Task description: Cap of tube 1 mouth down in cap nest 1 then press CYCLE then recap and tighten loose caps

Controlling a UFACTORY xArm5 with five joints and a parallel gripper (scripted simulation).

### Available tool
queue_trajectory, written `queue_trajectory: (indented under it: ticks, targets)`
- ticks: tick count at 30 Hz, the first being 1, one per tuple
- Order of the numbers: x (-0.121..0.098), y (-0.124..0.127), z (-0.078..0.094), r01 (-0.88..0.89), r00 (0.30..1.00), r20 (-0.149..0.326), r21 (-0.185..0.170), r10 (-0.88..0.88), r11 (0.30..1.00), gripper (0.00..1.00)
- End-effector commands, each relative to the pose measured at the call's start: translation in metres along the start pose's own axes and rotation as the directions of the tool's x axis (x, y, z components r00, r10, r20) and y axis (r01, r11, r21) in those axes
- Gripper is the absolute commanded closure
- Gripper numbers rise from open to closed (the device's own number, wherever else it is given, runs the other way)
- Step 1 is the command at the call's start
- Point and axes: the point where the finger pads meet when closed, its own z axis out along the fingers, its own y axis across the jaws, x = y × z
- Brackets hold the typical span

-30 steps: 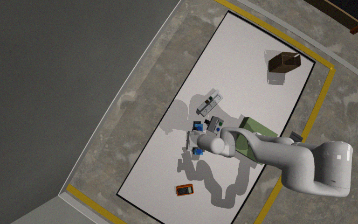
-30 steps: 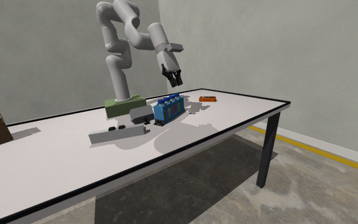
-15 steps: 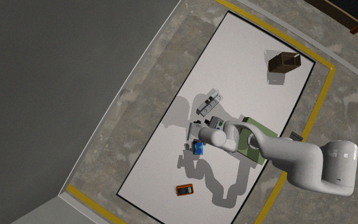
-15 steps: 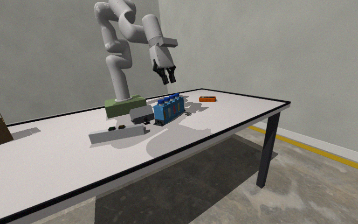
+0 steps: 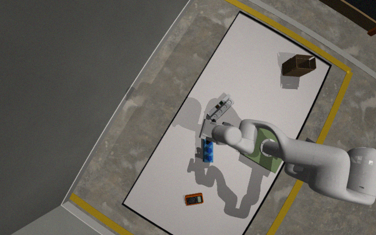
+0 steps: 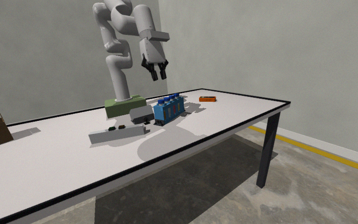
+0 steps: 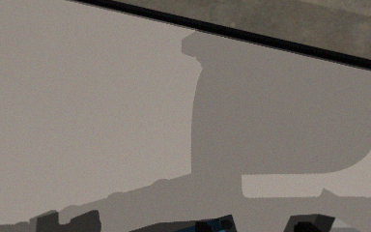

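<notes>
The blue decapping station point(image 6: 168, 110) stands mid-table with a row of blue caps point(image 6: 168, 98) on its tubes; it also shows in the overhead view point(image 5: 207, 151), partly under the arm. The grey cap tray point(image 6: 117, 133) lies to its left with both lamps point(image 6: 116, 127) dark, and I see no cap in its nests. The grey key housing point(image 6: 141, 114) sits between tray and station. My gripper point(image 6: 157, 76) hangs high above the station, fingers apart with nothing between them. In the wrist view only the fingertips and a sliver of blue show at the bottom edge.
An orange multimeter point(image 6: 207, 98) lies beyond the station toward the table's far end. A brown cardboard box point(image 5: 298, 65) stands at the opposite end. The arm's green base point(image 6: 125, 105) is behind the key housing. The table's black edge point(image 7: 271, 38) crosses the wrist view.
</notes>
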Motion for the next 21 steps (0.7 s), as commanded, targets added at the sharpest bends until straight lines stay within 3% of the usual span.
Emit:
queue_trajectory:
  ticks: [1,4,10,12,18,21]
  targets:
    - [-0.003,0.016,-0.012,-0.018,1.0,0.012,-0.008,0.018,1.0,0.54]
    - [-0.005,0.024,-0.017,-0.062,0.997,0.046,-0.018,0.062,0.998,0.54]
    - [-0.01,0.038,-0.026,-0.062,0.997,0.046,-0.018,0.062,0.998,0.54]
    - [-0.013,0.045,-0.032,-0.105,0.991,0.079,-0.028,0.107,0.994,0.54]
    - [-0.019,0.058,-0.041,-0.105,0.991,0.079,-0.028,0.107,0.994,0.54]
    - [-0.025,0.068,-0.05,-0.149,0.982,0.112,-0.039,0.152,0.988,0.54]
